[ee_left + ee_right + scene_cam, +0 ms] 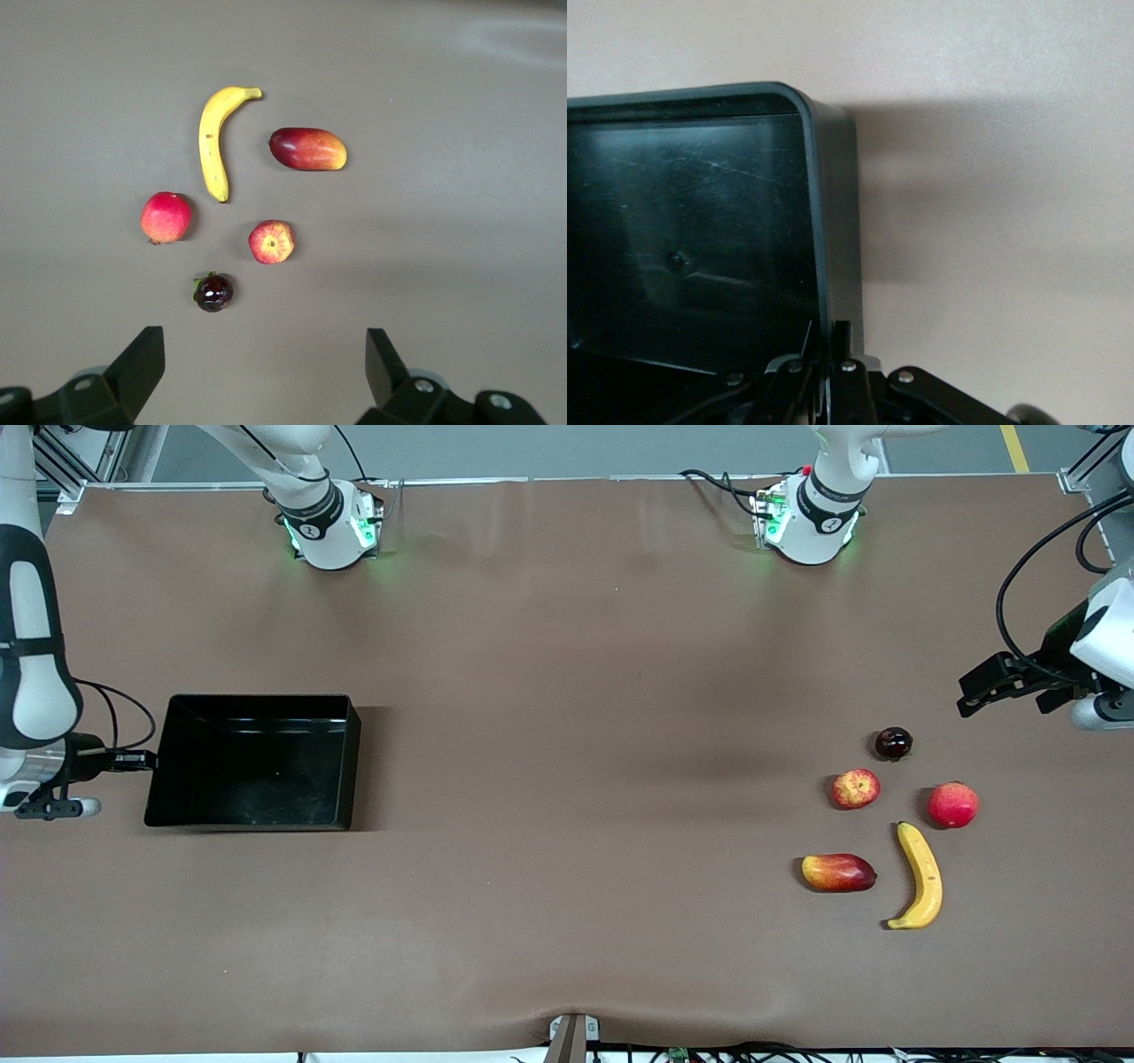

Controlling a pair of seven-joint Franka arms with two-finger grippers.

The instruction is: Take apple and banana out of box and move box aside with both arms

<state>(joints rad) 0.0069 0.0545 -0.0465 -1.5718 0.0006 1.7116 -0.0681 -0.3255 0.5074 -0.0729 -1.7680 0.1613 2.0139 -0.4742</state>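
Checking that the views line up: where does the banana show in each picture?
Front view: the banana lies at the left arm's end of the table, nearest the camera of the fruits.
Left wrist view: it lies beside the mango-like fruit, ahead of the open left gripper.
Right wrist view: not in it; only the black tray.
Shared landmark: the mango-like fruit.

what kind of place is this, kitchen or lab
Likely a robotics lab: a plain brown-covered table, aluminium framing and cables at its edges, fruit such as a banana laid out, and a black box.
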